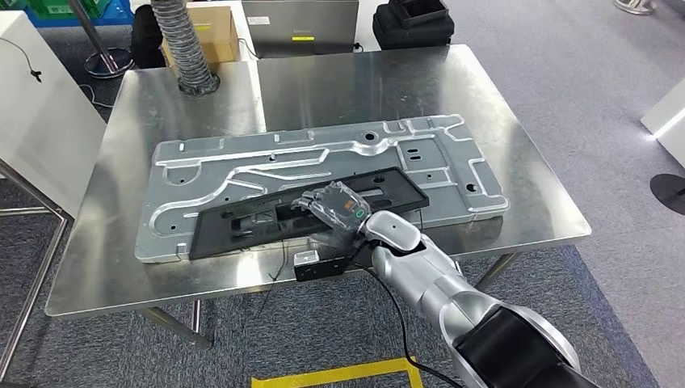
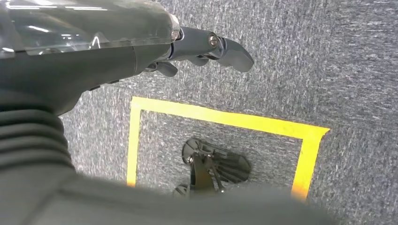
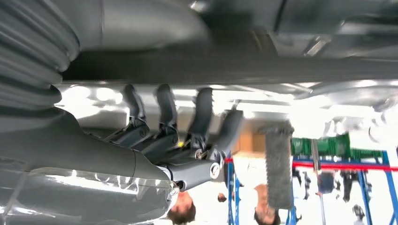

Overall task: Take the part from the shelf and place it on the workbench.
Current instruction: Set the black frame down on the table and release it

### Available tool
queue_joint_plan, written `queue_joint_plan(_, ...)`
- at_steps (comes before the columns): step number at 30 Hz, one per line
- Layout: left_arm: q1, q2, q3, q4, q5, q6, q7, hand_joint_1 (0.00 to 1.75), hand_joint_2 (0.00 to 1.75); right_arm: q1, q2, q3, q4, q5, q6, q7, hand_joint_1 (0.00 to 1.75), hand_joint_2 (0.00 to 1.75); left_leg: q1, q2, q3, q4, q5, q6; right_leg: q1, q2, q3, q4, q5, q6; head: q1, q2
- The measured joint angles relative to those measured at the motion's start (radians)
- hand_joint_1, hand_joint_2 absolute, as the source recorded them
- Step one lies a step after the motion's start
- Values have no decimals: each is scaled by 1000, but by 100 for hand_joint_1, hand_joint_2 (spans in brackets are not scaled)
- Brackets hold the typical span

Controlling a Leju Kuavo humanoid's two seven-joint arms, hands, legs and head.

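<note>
The part, a long black frame [image 1: 242, 222], lies flat on a large silver metal plate [image 1: 242, 162] on the steel workbench [image 1: 517, 202]. My right hand [image 1: 335, 208] is over the frame's front edge near its middle. In the right wrist view its dark fingers [image 3: 164, 108] are stretched out and apart, their tips touching the black frame [image 3: 234, 65]; the thumb [image 3: 197, 171] stands away with nothing pinched. My left hand [image 2: 206, 47] hangs beside me above the carpet and holds nothing.
A ribbed hose [image 1: 187, 48] stands on the bench's far left corner. Behind the bench are a cardboard box [image 1: 216, 28], a grey case [image 1: 299, 24] and a black case [image 1: 412, 23]. A white cabinet [image 1: 40, 105] is at left. Yellow floor tape [image 1: 339, 373] lies near my feet.
</note>
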Motion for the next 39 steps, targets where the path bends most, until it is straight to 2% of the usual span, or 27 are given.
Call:
queue_joint_plan(2, 0, 0, 3, 0, 3, -8, -2, 0, 175, 5, 0, 0, 4, -5, 16, 5, 0, 0, -1, 2, -1, -3, 4, 13, -3, -1, -28, 67, -46, 7, 0, 0)
queue_joint_plan(4, 0, 0, 10, 0, 6, -15, -4, 0, 175, 9, -1, 0, 10, -9, 37, 15, 0, 0, -6, 3, -3, -3, 5, 19, -3, -2, -86, 199, -112, 9, 0, 0)
queue_joint_plan(5, 0, 0, 13, 0, 7, -19, -6, 0, 131, 12, -2, 0, 14, -10, 45, 21, 0, 0, -9, 3, -4, -3, 6, 21, -2, -2, -111, 255, -132, 8, 0, 0)
queue_joint_plan(6, 1, 0, 15, 0, 9, -21, -8, 0, 87, 16, -3, 1, 18, -10, 52, 28, 0, 0, -12, 3, -5, -3, 6, 22, -2, -2, -121, 279, -134, 5, 0, 0)
queue_joint_plan(7, 1, 0, 17, 0, 9, -22, -9, 0, 44, 18, -4, 2, 22, -10, 57, 33, 0, 0, -16, 3, -4, -3, 7, 23, 0, -2, -112, 262, -116, 0, 0, 0)
queue_joint_plan(8, 1, 0, 19, 0, 10, -23, -11, 0, 0, 18, -5, 4, 25, -10, 61, 41, 0, 0, -19, 2, -4, -3, 7, 24, 4, -2, -84, 209, -85, -8, 0, 0)
queue_joint_plan(10, 1, -3, 22, 0, 10, -24, -17, 0, 0, 12, -6, 6, 28, -12, 66, 64, 0, 0, -24, 2, -3, -3, 8, 23, 14, -4, -13, 70, -30, -30, 0, 0)
queue_joint_plan(11, 0, -4, 23, 0, 10, -25, -19, 0, 0, 8, -6, 7, 29, -14, 67, 78, 0, 0, -25, 3, -3, -3, 9, 21, 19, -5, 9, 25, -16, -38, 0, 0)
queue_joint_plan(13, 1, -7, 25, 0, 8, -26, -23, 0, 0, 1, -9, 7, 32, -19, 68, 102, 0, 0, -25, 4, -5, -5, 12, 13, 24, -8, 19, -2, -12, -43, 0, 0)
queue_joint_plan(15, 1, -7, 27, 0, 2, -28, -24, 0, 0, -4, -15, 7, 35, -34, 65, 116, 0, 0, -25, 6, -4, -6, 12, 3, 20, -8, 25, -18, -1, -45, 0, 0)
queue_joint_plan(16, 1, -7, 29, 0, -1, -28, -24, 0, 0, -6, -17, 7, 36, -47, 62, 118, 0, 0, -25, 6, -9, 8, 0, -1, 16, -9, 29, -28, 5, -47, 0, 0)
queue_joint_plan(17, 1, -7, 31, 0, -6, -28, -24, 0, 0, -10, -19, 7, 37, -61, 56, 118, 0, 0, -25, 6, -23, 42, -24, -6, 12, -11, 33, -37, 11, -49, 0, 0)
queue_joint_plan(19, 1, -8, 37, 0, -11, -27, -24, 0, 0, -14, -23, 7, 38, -90, 39, 113, 0, 0, -19, 5, -73, 162, -89, -14, 10, -12, 33, -42, 15, -52, 0, 0)
queue_joint_plan(20, 2, -8, 39, 0, -13, -26, -24, 0, 0, -14, -26, 7, 38, -104, 28, 108, 0, 0, -16, 6, -97, 219, -113, -19, 9, -12, 32, -41, 15, -52, 0, 0)
queue_joint_plan(21, 3, -8, 42, 0, -14, -25, -24, 0, 0, -14, -29, 6, 37, -117, 15, 101, 0, 0, -13, 6, -109, 251, -120, -23, 9, -12, 31, -39, 15, -51, 0, 0)
queue_joint_plan(22, 4, -8, 44, 0, -17, -25, -24, 0, 0, -14, -32, 4, 37, -129, 1, 94, 0, 0, -10, 6, -104, 248, -109, -26, 8, -11, 30, -37, 14, -49, 0, 0)
queue_joint_plan(23, 4, -8, 45, 0, -19, -25, -25, 0, 0, -15, -34, 2, 35, -141, -15, 87, 0, 0, -7, 6, -80, 206, -81, -30, 6, -11, 30, -33, 12, -46, 0, 0)
queue_joint_plan(25, 3, -8, 48, 0, -23, -25, -27, 0, 0, -18, -38, -4, 24, -163, -55, 72, 0, 0, -3, 7, -10, 74, -28, -34, 5, -9, 28, -21, 5, -35, 0, 0)
queue_joint_plan(27, 1, -8, 51, 0, -24, -25, -30, 0, 0, -20, -43, -14, 5, -187, -102, 51, 0, 0, -4, 6, 25, 4, -15, -24, 8, -8, 20, -10, 0, -23, 0, 0)
queue_joint_plan(30, 3, -9, 56, 0, -28, -25, -30, 0, 0, -16, -53, -33, -38, -235, -159, 7, 0, 0, -7, 5, 21, -1, -15, 0, 8, -8, 14, -4, -2, -10, 0, 0)
queue_joint_plan(31, 3, -9, 58, 0, -31, -24, -30, 0, 0, -9, -58, -41, -63, -265, -173, -14, 0, 0, -6, 5, 21, -2, -13, 7, 6, -8, 9, 8, -12, -5, 0, 0)
queue_joint_plan(33, 2, -10, 63, 0, -37, -22, -29, 0, 0, 20, -75, -66, -151, -362, -192, -60, 0, 0, -5, 5, 20, -4, -10, 17, 4, -7, -29, 94, -65, 3, 0, 0)
queue_joint_plan(35, 3, -10, 69, 0, -42, -20, -28, 0, 0, 69, -99, -94, -274, -467, -194, -83, 0, 0, -8, 4, 19, -4, -10, 22, 4, -7, -92, 228, -124, 7, 0, 0)
queue_joint_plan(36, 4, -10, 71, 0, -43, -19, -27, 0, 0, 98, -110, -108, -341, -507, -193, -86, 0, 0, -10, 3, 19, -4, -11, 23, 4, -7, -113, 270, -133, 7, 0, 0)
queue_joint_plan(37, 5, -10, 74, 0, -44, -19, -27, 0, 0, 126, -122, -123, -413, -541, -193, -89, 0, 0, -12, 2, 19, -4, -11, 24, 5, -7, -118, 276, -124, 4, 0, 0)
queue_joint_plan(38, 5, -11, 77, 0, -44, -18, -27, 0, 0, 152, -133, -139, -485, -571, -196, -92, 0, 0, -14, 0, 20, -4, -12, 24, 7, -7, -103, 241, -96, -2, 0, 0)
queue_joint_plan(39, 5, -12, 82, 0, -43, -18, -27, 0, 0, 174, -144, -157, -557, -599, -201, -95, 0, 0, -16, -1, 22, -4, -12, 25, 10, -7, -73, 175, -58, -10, 0, 0)
